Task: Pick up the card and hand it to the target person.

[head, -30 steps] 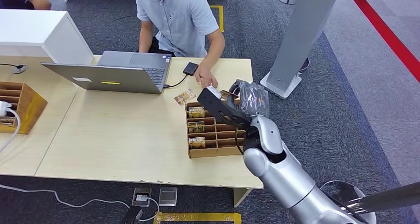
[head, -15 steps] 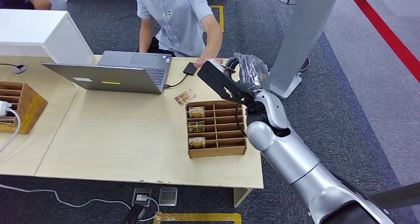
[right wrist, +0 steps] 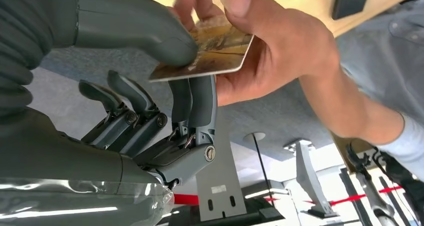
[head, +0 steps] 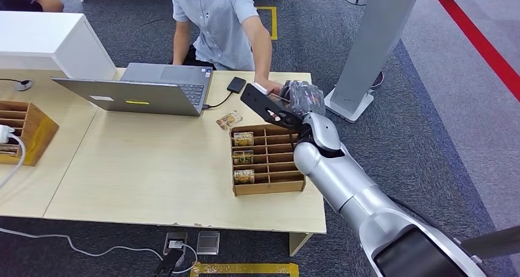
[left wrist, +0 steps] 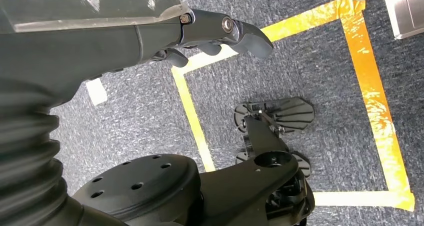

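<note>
The card (right wrist: 210,53), yellowish with a printed face, sits pinched between my right hand's (right wrist: 165,81) thumb and fingers. A person's hand (right wrist: 280,51) also grips its far end, thumb on top. From the head view, my right hand (head: 297,99) is raised over the table's far right edge, meeting the person's hand (head: 270,88). That person (head: 214,19) sits behind the table in a light blue shirt. My left hand (left wrist: 210,33) hangs over the carpet holding nothing, fingers loosely bent.
A wooden card organizer (head: 288,182) with several cards stands on the table under my right arm. Loose cards (head: 228,119), a laptop (head: 141,90) and a black device (head: 236,84) lie beyond it. A wooden box (head: 27,130) sits at far left, a grey stand (head: 374,44) at right.
My right arm moved from over the organizer and reached toward the person. The person's hand lifted off the table and took hold of the card's far end.
</note>
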### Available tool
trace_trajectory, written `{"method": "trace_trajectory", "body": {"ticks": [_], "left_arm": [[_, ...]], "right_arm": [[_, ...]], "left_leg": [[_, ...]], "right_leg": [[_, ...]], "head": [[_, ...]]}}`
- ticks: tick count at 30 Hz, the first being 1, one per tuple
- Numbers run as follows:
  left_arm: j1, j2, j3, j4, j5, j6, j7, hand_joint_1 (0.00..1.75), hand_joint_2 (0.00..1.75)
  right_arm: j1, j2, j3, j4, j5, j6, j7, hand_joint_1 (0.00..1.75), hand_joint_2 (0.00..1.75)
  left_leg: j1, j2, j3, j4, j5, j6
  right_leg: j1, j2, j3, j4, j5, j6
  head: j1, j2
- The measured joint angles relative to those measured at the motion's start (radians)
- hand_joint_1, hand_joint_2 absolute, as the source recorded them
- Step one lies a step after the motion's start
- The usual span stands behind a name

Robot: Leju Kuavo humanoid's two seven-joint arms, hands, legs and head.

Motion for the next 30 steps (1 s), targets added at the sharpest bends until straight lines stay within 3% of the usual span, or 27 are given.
{"method": "trace_trajectory", "body": {"ticks": [9, 19, 24, 30], "left_arm": [[-0.003, 0.000, 0.000, 0.000, -0.006, -0.009, -0.013, 0.00, 1.75], [0.001, 0.000, 0.000, 0.000, -0.004, 0.002, -0.042, 0.00, 1.75], [0.014, 0.000, 0.000, 0.000, 0.007, 0.018, -0.061, 0.00, 1.75], [0.032, 0.002, 0.001, 0.003, 0.027, 0.032, -0.078, 0.00, 1.75]], "right_arm": [[-0.005, 0.021, 0.006, 0.091, -0.007, -0.029, -0.044, 0.00, 1.75], [-0.029, 0.011, -0.003, 0.084, -0.093, -0.129, -0.151, 0.00, 1.75], [-0.007, -0.041, -0.029, -0.041, -0.146, -0.174, -0.157, 0.00, 1.75], [0.125, -0.140, -0.086, -0.310, -0.226, -0.198, -0.176, 0.00, 1.75]], "left_leg": [[0.000, 0.000, 0.000, 0.000, 0.000, 0.000], [0.000, 0.000, 0.000, 0.000, 0.000, 0.000], [0.000, 0.000, 0.000, 0.000, 0.000, 0.000], [0.000, 0.000, 0.001, 0.000, 0.000, 0.000]], "right_leg": [[0.000, 0.000, 0.000, 0.000, 0.000, 0.000], [0.000, 0.000, 0.000, 0.000, 0.000, 0.000], [0.000, 0.000, 0.000, 0.000, 0.000, 0.000], [0.000, 0.000, 0.000, -0.001, 0.000, 0.000]], "head": [[0.000, 0.000], [0.000, 0.000], [0.000, 0.000], [0.000, 0.000]]}}
